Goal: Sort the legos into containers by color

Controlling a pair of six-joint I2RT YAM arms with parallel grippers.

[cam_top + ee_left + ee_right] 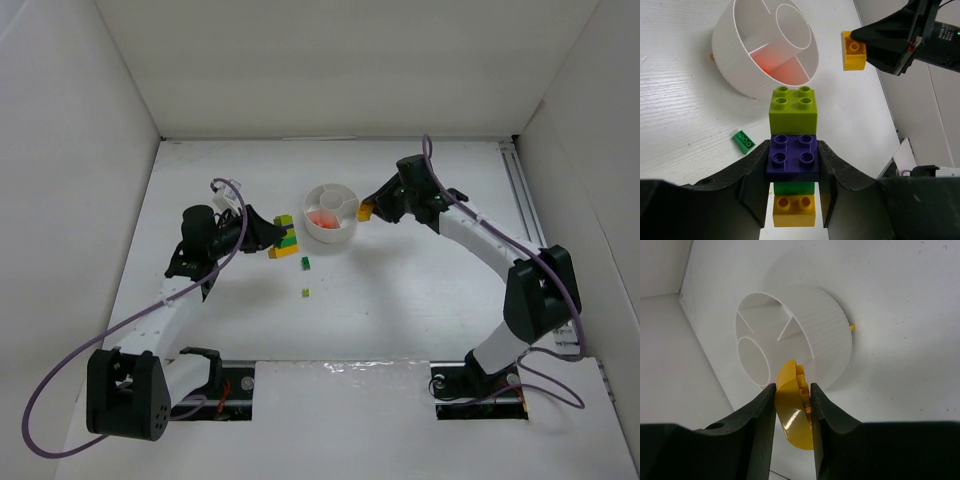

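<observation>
Dish [331, 237], round, white, divided, sits near the middle of the table, a little toward the far edge; we see orange-red pieces [322, 219] lying in its near wedge. Left gripper [792, 156] is clenched on a multicolour clump [286, 239] just beside the dish, on the side facing the table's left edge. Its fingers [756, 167] press on opposite sides of the purple brick [792, 147]. The lime brick [792, 107] forms the clump's end toward the dish, close to the ribbed wall but apart from it. A green brick [795, 188] and then a yellow end brick [794, 210] follow on the wrist side. The clump hangs above the table. Right gripper [792, 390] grasps a lone yellow brick [794, 415] between both fingers, just beside the dish's rim on the side facing the right edge; whether brick and rim touch we cannot tell. Loose on the table: a small green brick [306, 263] on the near side of the dish, and a lime bit [306, 293] a little closer to the near edge, both apart from either gripper
</observation>
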